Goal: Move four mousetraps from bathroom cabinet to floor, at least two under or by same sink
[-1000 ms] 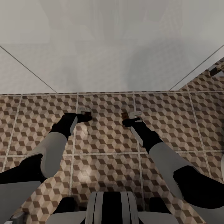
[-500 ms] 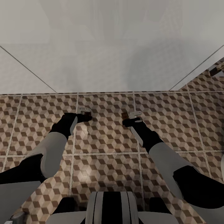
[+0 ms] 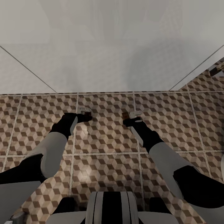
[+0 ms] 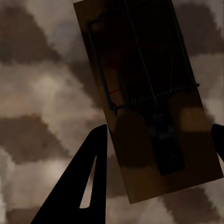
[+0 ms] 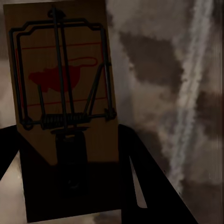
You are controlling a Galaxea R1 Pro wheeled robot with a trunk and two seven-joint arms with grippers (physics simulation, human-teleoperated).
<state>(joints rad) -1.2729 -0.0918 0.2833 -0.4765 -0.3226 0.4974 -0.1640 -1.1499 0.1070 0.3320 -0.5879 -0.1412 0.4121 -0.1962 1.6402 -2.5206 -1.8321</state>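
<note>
Both arms low over the cube-patterned bathroom floor (image 3: 105, 140). Left gripper (image 4: 156, 154) spread, a mousetrap (image 4: 149, 93) flat between its fingers. Right gripper (image 5: 70, 168) pinching a second mousetrap (image 5: 63, 93), board projecting beyond its fingertips.

open bathroom floor (image 3: 105, 137) lies between the arms; white wall (image 3: 112, 46) blocks ahead.
</note>
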